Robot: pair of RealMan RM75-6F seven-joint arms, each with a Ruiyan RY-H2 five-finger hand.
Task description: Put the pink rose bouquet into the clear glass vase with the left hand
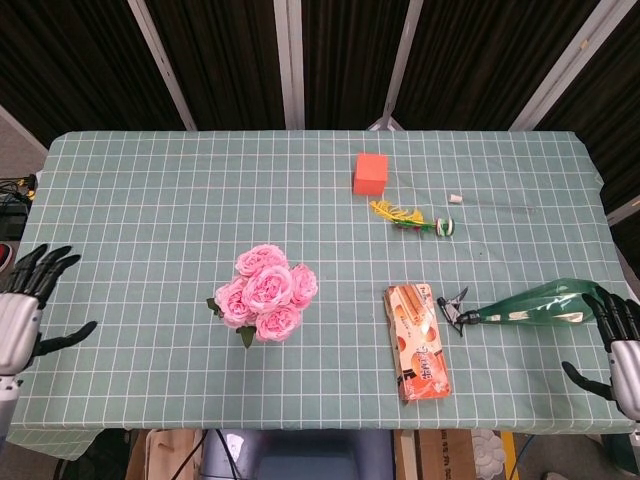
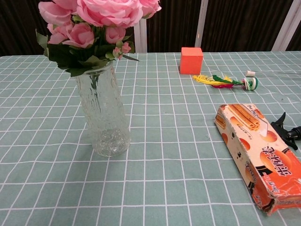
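Head view shows the pink rose bouquet (image 1: 264, 303) standing near the middle of the checked tablecloth (image 1: 150, 200), with the left hand (image 1: 22, 305) well apart from it at the table's left edge, fingers spread and holding nothing. The right hand (image 1: 620, 345) sits at the far right edge, fingers apart and empty, just beside the green spray bottle (image 1: 530, 305). The bouquet looks placed, so what is left, I judge, is keeping the left arm clear of the flowers and low enough not to catch a leaf. Chest view adds what the blooms hide from above: the stems sit inside the clear glass vase (image 2: 103, 117), upright on the cloth, leaves resting over its rim. It shows neither hand. The wafer box (image 2: 261, 155) lies well to the vase's right, the orange cube (image 2: 191, 60) further back
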